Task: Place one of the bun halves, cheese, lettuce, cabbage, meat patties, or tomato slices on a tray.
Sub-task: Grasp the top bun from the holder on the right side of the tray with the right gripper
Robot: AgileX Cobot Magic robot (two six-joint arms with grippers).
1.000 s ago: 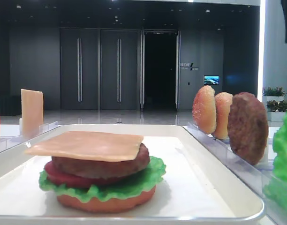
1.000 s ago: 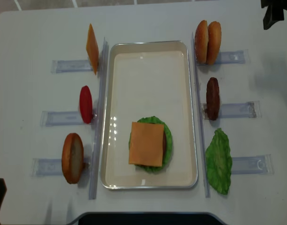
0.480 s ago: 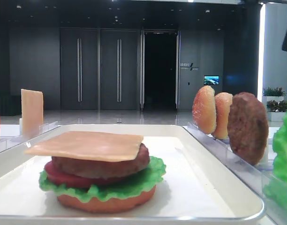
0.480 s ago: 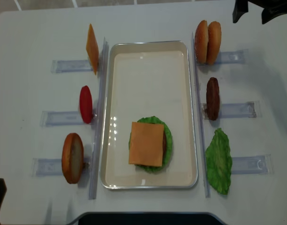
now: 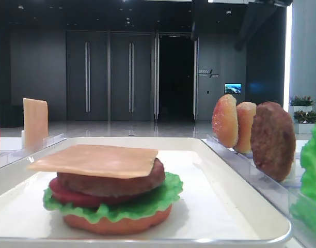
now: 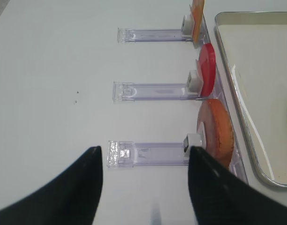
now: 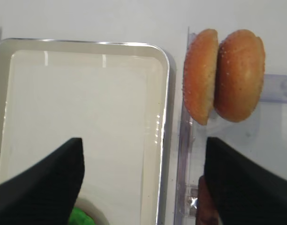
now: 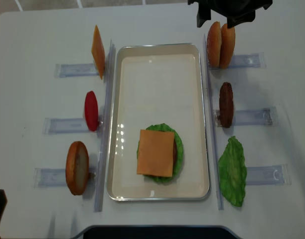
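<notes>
Tray [image 8: 202, 119] — white, low-rimmed — lies at the table's centre in the overhead view and holds one stack: lettuce [image 8: 178, 149] under a cheese [image 8: 156, 152] square. Left of it stand one cheese slice [image 8: 97, 52], one tomato slice [image 8: 91, 110] and one bun half [image 8: 76, 168], each upright in a clear rack [image 8: 58, 124]. Right of it stand two bun halves [image 8: 220, 44], one meat patty [image 8: 226, 104] and one loose lettuce leaf [image 8: 232, 172]. The right gripper [image 8: 227, 14] hovers above the two bun halves.

Low front view: the stack reads bun base [image 5: 116, 225], lettuce, tomato, patty, cheese.

Right wrist view: the right gripper's fingers [image 7: 45, 187] are spread wide, holding nothing.

Left wrist view: the left gripper [image 6: 143, 187] is spread wide and empty near the lowest rack — probably clear of the table, though height is hard to judge.
</notes>
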